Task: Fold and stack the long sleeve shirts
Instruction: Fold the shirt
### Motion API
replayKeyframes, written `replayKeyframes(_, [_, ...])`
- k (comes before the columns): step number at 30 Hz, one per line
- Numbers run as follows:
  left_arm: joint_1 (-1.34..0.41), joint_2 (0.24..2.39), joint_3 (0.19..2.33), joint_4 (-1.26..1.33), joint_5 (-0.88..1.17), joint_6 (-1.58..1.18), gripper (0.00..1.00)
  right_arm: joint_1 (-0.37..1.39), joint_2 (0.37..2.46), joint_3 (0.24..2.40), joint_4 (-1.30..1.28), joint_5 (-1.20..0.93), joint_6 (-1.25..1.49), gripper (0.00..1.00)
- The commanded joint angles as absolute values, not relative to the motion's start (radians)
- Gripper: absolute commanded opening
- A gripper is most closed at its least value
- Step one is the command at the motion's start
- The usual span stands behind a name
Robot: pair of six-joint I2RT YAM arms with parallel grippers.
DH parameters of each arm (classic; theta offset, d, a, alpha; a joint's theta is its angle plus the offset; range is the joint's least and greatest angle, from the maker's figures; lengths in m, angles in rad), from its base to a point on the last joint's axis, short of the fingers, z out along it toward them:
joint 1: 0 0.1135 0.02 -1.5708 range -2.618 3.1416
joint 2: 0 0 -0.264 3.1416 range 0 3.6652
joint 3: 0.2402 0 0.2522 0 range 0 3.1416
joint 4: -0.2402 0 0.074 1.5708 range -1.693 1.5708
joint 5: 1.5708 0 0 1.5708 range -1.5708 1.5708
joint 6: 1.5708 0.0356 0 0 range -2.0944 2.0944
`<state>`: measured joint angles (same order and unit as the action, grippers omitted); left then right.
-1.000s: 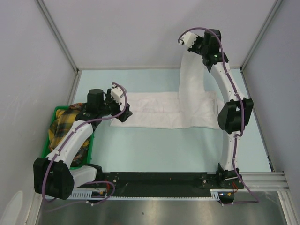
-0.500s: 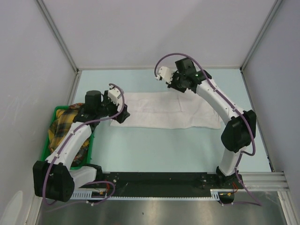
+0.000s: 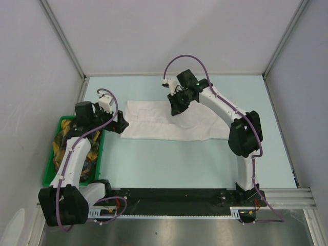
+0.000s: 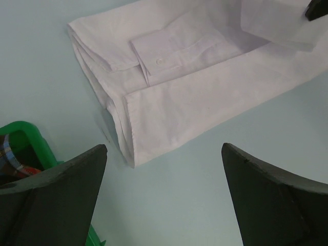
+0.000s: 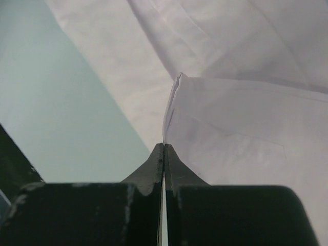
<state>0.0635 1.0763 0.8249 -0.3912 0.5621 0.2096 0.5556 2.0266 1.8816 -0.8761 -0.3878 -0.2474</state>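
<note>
A white long sleeve shirt (image 3: pixel 148 125) lies partly folded on the pale table. Its buttoned cuff and left edge show in the left wrist view (image 4: pixel 169 92). My right gripper (image 3: pixel 174 108) is shut on a fold of the shirt's cloth (image 5: pixel 230 128) and holds it low over the shirt's middle; the pinched cloth edge rises just past the closed fingertips (image 5: pixel 164 147). My left gripper (image 3: pixel 119 123) is open and empty. It hovers over bare table just left of the shirt's left edge (image 4: pixel 164 195).
A green basket (image 3: pixel 53 154) holding plaid and other coloured clothes sits at the table's left edge, under my left arm; its corner shows in the left wrist view (image 4: pixel 31 138). Grey walls with metal frame posts close in the table on three sides.
My right gripper has come down and to the left, carrying the shirt's right part over its middle. My left gripper has drawn back left, off the shirt.
</note>
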Motion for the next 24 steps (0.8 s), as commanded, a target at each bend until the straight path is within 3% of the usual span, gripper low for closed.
replayKeyframes(1, [0.097,1.019,0.824,-0.442,0.591,0.212,1.00,0.598,1.980,1.810,-0.641,-0.515,-0.005,0.00])
replayKeyframes(24, [0.115,0.943,0.759,-0.509,0.551,0.261,0.99,0.707,2.192,1.878,-0.270,-0.248,0.282,0.00])
